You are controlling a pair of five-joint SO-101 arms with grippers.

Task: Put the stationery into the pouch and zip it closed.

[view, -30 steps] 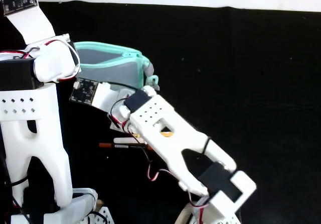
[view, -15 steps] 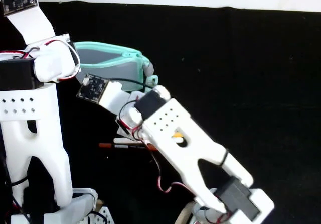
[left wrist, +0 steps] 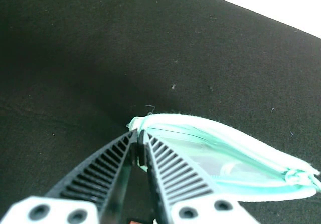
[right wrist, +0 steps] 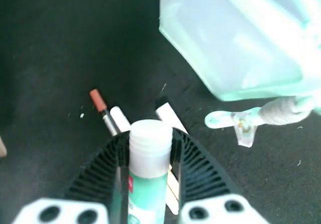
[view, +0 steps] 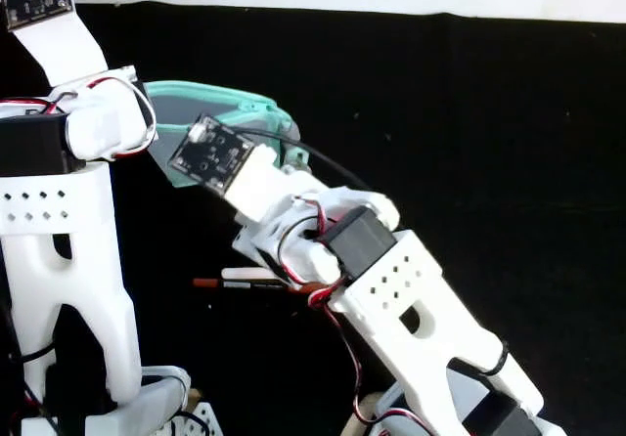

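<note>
**Pouch pinched at one end; glue stick in grip, short of the pouch**

Far left in the high view, the left arm (view: pixel 59 240) stands upright at the table's edge. Its upper part overlaps the near end of the mint-green pouch (view: pixel 181 104). The pouch lies on the black table (view: pixel 469 162), toward the back left.

In the left wrist view, the left gripper (left wrist: pixel 138 136) has its ribbed fingers pressed together. They pinch the end corner of the pouch. The pouch's upper edge looks parted along its length. A pale item shows faintly through the wall and cannot be identified.

Further right in the high view, the right arm (view: pixel 411 299) comes in from the lower right. Its wrist sits just in front of the pouch.

In the right wrist view, the right gripper (right wrist: pixel 150 136) is clamped on a glue stick (right wrist: pixel 149 158). The white cap juts past the fingertips and the green body sits between the fingers. The stick points toward the pouch but is outside it.

The zip pull (right wrist: pixel 239 121) lies on the table at the pouch's corner. A red-tipped pen (right wrist: pixel 99 101) and two white pens (right wrist: pixel 120 118) lie close together on the table beyond the gripper, outside the pouch.
</note>
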